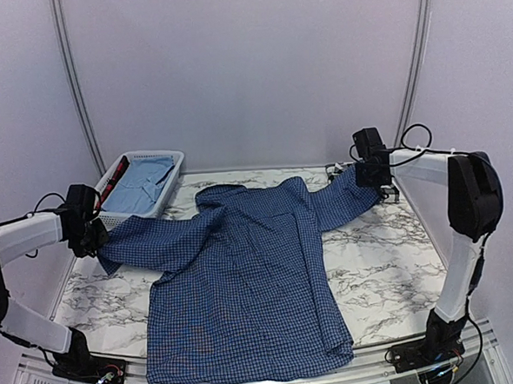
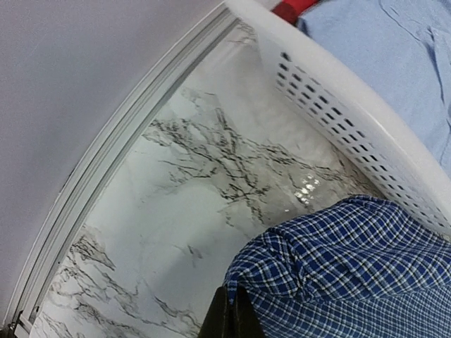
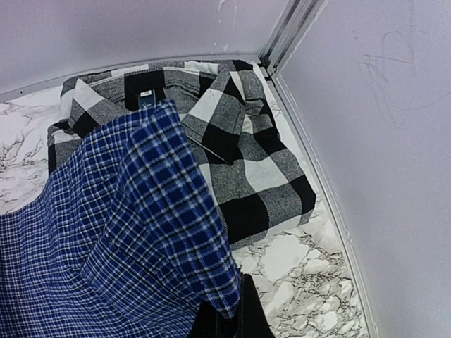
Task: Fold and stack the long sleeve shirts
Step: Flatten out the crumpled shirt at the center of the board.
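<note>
Plaid shirt [image 3: 261, 176] label [image 3: 146, 94] illegible; left gripper [image 2: 230, 313], right gripper [image 3: 235, 313] clamp blue shirt [image 1: 244, 280].

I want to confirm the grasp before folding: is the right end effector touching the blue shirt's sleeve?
Touching. The right wrist view shows the sleeve end of the blue shirt pinched in the shut right end effector, with no gap between them.

White left arm [image 1: 24, 234], white right arm [image 1: 459, 262], black joint housings [image 1: 474, 192], looping black cables [image 1: 416, 130], dark fingers [image 2: 218, 320]
</note>
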`<control>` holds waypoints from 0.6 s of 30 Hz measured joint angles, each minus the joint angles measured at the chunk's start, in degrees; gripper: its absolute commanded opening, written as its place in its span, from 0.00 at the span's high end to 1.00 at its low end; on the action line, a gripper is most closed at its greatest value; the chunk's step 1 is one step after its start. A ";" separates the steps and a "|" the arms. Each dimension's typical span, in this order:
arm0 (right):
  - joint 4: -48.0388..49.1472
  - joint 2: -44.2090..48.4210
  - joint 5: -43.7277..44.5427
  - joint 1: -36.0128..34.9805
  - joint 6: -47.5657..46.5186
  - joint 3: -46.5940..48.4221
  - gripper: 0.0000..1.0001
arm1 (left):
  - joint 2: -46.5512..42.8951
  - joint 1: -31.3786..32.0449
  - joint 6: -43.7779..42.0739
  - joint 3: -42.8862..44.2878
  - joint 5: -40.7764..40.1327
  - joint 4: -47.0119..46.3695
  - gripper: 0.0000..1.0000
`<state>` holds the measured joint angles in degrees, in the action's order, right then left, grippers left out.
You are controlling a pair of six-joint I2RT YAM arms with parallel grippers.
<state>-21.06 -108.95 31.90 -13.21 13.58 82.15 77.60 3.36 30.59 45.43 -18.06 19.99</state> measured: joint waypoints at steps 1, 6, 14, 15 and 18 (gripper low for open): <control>-0.07 0.00 0.20 0.11 -0.11 0.00 1.00 | 0.00 -1.22 0.11 -0.24 0.07 0.00 1.00; 0.02 1.22 0.37 1.27 -0.15 -3.65 0.99 | 0.15 -6.84 1.38 -3.28 1.62 0.00 1.00; 0.00 6.86 0.33 2.58 0.31 -12.48 0.97 | 3.41 -7.69 4.15 -6.51 6.25 -1.46 1.00; 0.00 7.48 0.31 2.93 0.31 -13.14 0.96 | 3.78 -8.37 4.63 -6.49 6.45 -1.95 1.00; 0.09 8.98 0.11 4.94 0.31 -14.67 0.95 | 4.61 -10.69 5.79 -5.90 6.05 -2.58 1.00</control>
<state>-20.97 -99.96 32.01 -8.27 13.89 67.48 82.21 -7.33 36.38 39.53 -12.01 17.41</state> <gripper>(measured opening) 0.038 0.005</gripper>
